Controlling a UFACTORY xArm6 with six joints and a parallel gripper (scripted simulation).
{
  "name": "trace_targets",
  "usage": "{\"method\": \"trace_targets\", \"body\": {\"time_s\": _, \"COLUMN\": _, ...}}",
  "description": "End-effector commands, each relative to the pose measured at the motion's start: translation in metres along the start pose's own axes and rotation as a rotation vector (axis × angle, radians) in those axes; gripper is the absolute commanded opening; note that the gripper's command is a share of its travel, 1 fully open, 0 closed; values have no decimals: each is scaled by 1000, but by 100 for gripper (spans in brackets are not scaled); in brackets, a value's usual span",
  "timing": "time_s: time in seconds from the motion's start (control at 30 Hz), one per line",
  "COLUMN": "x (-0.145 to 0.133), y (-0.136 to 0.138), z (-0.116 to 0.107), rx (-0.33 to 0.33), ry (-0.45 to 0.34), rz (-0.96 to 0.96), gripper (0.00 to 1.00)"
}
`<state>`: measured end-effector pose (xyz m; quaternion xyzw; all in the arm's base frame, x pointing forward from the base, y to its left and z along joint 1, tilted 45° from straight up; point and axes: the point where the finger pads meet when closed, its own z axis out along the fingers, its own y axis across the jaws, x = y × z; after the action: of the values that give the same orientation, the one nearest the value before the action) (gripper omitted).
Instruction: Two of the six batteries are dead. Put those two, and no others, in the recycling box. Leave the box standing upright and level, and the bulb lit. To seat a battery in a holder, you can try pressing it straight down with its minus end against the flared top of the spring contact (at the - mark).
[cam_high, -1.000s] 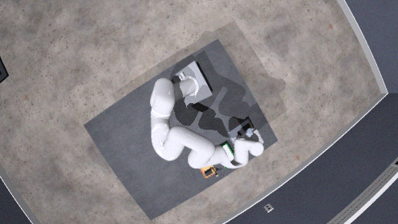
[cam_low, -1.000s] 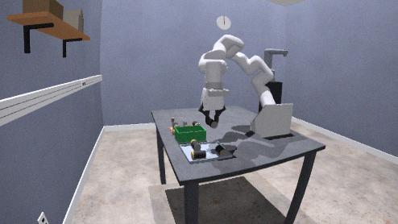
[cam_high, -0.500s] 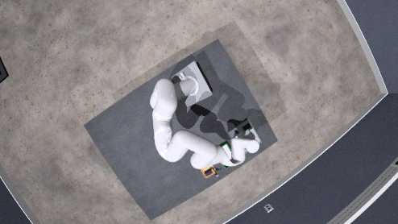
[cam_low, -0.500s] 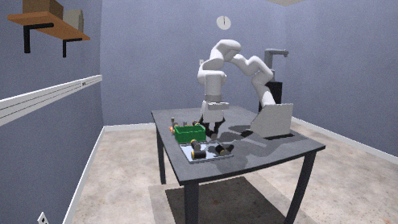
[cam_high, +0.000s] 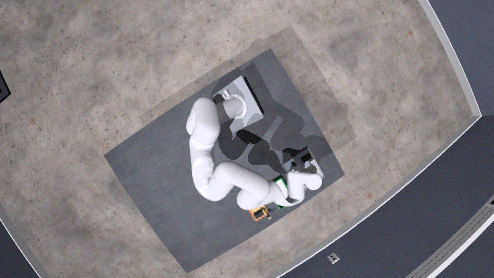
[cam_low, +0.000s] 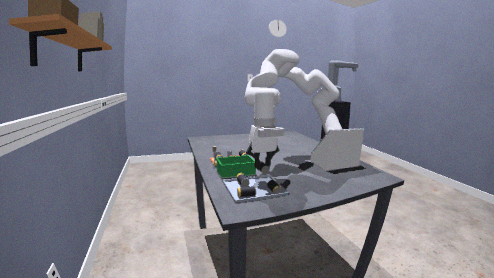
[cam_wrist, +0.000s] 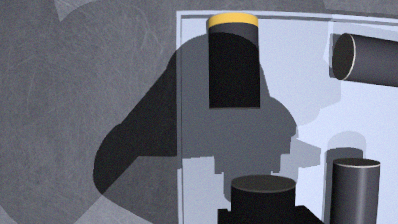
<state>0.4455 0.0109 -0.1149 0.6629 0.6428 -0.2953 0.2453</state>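
Bare tray between scattered batteries.
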Motion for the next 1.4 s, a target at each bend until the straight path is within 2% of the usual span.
{"method": "trace_targets", "body": {"time_s": 0.0, "x": 0, "y": 1, "z": -2, "rx": -4, "ry": 2, "rz": 1, "gripper": 28}}
{"method": "trace_targets", "body": {"time_s": 0.3, "x": 0, "y": 1, "z": 2, "rx": -4, "ry": 2, "rz": 1, "gripper": 28}}
{"method": "trace_targets", "body": {"time_s": 0.63, "x": 0, "y": 2, "z": 41, "rx": -4, "ry": 2, "rz": 1, "gripper": 28}}
{"method": "trace_targets", "body": {"time_s": 1.1, "x": 0, "y": 2, "z": 43, "rx": -4, "ry": 2, "rz": 1, "gripper": 28}}
{"method": "trace_targets", "body": {"time_s": 1.13, "x": 0, "y": 2, "z": 43, "rx": -4, "ry": 2, "rz": 1, "gripper": 51}}
{"method": "trace_targets", "body": {"time_s": 1.37, "x": 0, "y": 2, "z": 43, "rx": -4, "ry": 2, "rz": 1, "gripper": 51}}
